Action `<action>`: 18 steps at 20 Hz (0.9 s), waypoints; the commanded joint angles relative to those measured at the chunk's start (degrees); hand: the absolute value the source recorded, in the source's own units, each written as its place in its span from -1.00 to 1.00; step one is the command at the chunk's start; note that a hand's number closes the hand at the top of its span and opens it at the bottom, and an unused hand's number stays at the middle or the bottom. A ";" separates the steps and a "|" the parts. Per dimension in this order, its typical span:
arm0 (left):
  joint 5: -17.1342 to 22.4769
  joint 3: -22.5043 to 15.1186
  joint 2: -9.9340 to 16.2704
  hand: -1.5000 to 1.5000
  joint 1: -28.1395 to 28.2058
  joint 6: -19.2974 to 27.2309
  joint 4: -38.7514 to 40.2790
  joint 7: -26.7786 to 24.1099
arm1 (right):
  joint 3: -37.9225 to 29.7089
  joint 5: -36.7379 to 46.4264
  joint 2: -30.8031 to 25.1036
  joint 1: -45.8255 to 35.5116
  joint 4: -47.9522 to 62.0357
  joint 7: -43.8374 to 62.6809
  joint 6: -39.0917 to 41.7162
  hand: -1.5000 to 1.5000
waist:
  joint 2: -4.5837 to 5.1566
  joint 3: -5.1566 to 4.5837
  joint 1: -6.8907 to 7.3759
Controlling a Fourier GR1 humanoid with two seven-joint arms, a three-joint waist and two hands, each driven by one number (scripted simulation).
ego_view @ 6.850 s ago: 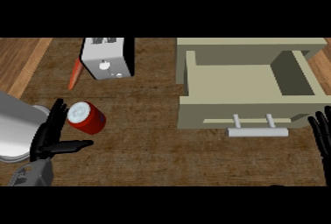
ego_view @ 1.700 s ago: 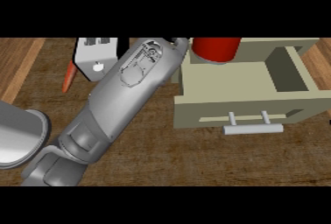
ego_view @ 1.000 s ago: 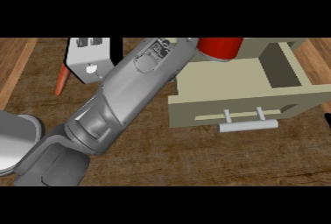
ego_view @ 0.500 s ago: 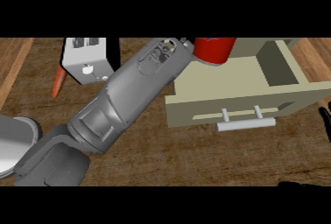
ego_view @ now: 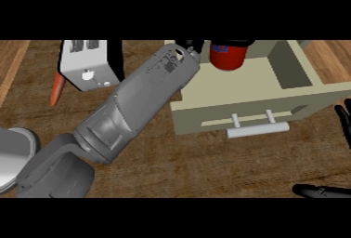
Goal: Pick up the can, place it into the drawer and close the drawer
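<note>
Head view, and I see my left forearm (ego_view: 130, 111) stretched diagonally from the lower left up toward the top middle, crossing the wooden counter (ego_view: 205, 158). At its end, the left robot hand (ego_view: 194, 45) is mostly cut off by the top of the view; only dark fingers show there, right against the left side of the can (ego_view: 230, 54). They seem curled onto the can, so I read the hand as holding it. The can is red, with part of the dark hand across its top, upright or nearly so, just to the right of the fingers and over the back part of the open drawer (ego_view: 257, 88). I cannot tell whether the can touches the drawer's floor or hangs above it.

The drawer is a pale beige box pulled out toward me, its inside showing, with a light bar handle (ego_view: 257, 129) on the front.

My right robot hand (ego_view: 341, 122) shows at the right edge, fingers straight and relaxed, well apart from the can; more dark fingers lie at the lower right corner.

At the upper left a white toaster (ego_view: 87, 64) stands on the counter, with an orange carrot-like thing (ego_view: 57, 89) beside its left side. A grey rounded part of my body (ego_view: 14, 155) fills the lower left edge
</note>
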 commanded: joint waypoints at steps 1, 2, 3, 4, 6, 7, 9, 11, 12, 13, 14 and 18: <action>0.96 -1.72 0.00 -1.00 3.69 1.75 0.47 -3.84 | -1.02 -0.63 -0.86 -1.05 1.96 -1.03 0.48 -1.00 | 0.28 0.00 -0.43; 1.40 -1.25 0.00 -1.00 0.78 1.68 1.94 -1.38 | 0.79 1.11 0.26 -1.23 0.08 -0.15 -0.68 -1.00 | 0.27 -0.02 -0.67; 1.85 -1.43 0.00 -1.00 -0.22 2.35 1.52 -0.17 | 0.65 0.91 -0.18 -0.31 -0.56 0.23 -0.10 -1.00 | -0.03 -0.03 -0.44; 2.35 -2.00 0.00 -1.00 1.85 3.39 0.48 -1.82 | 0.49 1.52 -0.44 -1.28 1.90 -0.45 -0.19 -1.00 | 0.18 -0.01 -0.45; 2.93 -2.52 0.00 -1.00 3.29 3.61 0.65 -2.79 | 1.59 1.62 0.92 -0.56 -1.99 1.62 -1.47 -1.00 | 0.09 -0.07 -0.88; 2.72 -2.93 0.00 -1.00 1.65 4.69 1.74 -1.03 | 1.42 0.11 -0.21 0.76 -3.17 2.84 0.29 -1.00 | -0.11 -0.05 -0.94; 3.33 -2.36 0.00 -1.00 1.80 4.65 2.02 -3.05 | 0.60 -0.97 0.16 0.55 -4.27 2.67 -0.30 -1.00 | -0.02 -0.06 -0.83; 3.92 -3.59 0.00 -1.00 0.04 5.24 0.98 -0.84 | 1.15 1.25 0.02 -1.02 -1.78 1.70 -0.91 -1.00 | -0.03 -0.03 -0.21; 4.33 -4.35 0.00 -1.00 3.35 7.47 0.08 -2.93 | 3.69 2.31 1.80 0.48 -2.93 0.06 -0.50 -1.00 | 0.28 0.00 -1.52; 5.00 -3.56 0.00 -1.00 1.50 6.28 0.64 -1.63 | 1.32 0.46 0.42 2.22 -3.81 0.72 0.37 -1.00 | -0.17 -0.03 -0.64; 5.27 -3.95 0.00 -1.00 2.36 7.85 -0.24 -2.94 | -0.44 -0.42 -0.97 0.44 -2.61 -0.53 0.74 -1.00 | -0.02 0.00 -0.87; 7.06 -2.47 0.00 -1.00 1.82 7.16 0.71 -4.50 | 1.53 6.51 -1.81 1.13 -6.93 -1.76 -0.22 -1.00 | 0.13 -0.11 -0.49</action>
